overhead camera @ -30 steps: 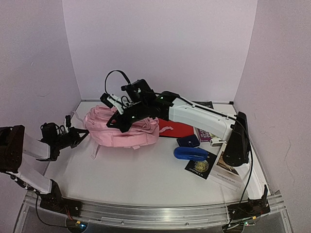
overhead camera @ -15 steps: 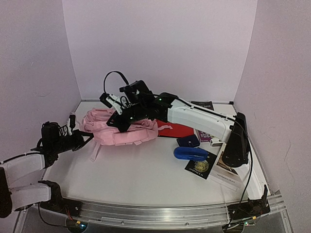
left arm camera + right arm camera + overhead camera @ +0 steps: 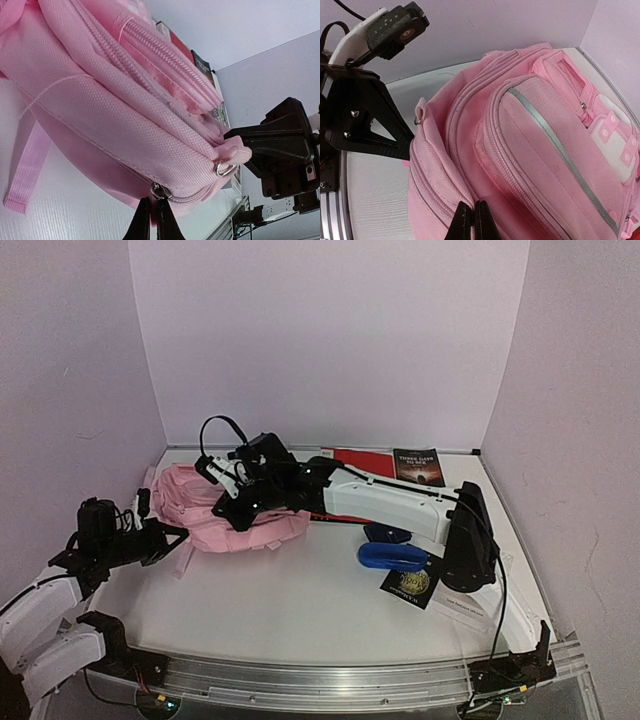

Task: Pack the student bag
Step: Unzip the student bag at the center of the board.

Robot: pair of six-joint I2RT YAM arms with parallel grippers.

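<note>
The student bag (image 3: 215, 502), soft and pink, lies on its side at the table's left. My left gripper (image 3: 181, 534) meets its near-left edge. In the left wrist view the gripper (image 3: 153, 220) is shut on a pink pull tab just below a metal zipper slider (image 3: 159, 190) on the bag (image 3: 100, 105). My right gripper (image 3: 230, 508) reaches across from the right onto the bag's top. In the right wrist view the gripper (image 3: 472, 221) is shut on a fold of fabric between two zip seams of the bag (image 3: 540, 145).
A red book (image 3: 362, 462) and a dark book (image 3: 417, 467) lie at the back wall. Right of the bag are a small dark blue item (image 3: 386, 534), a blue stapler-like object (image 3: 392, 557), a black booklet (image 3: 412, 583) and a white booklet (image 3: 462, 602).
The right arm and the bag have shifted left. The left gripper is still at the bag's near-left edge. The red and dark books at the back are now uncovered.
</note>
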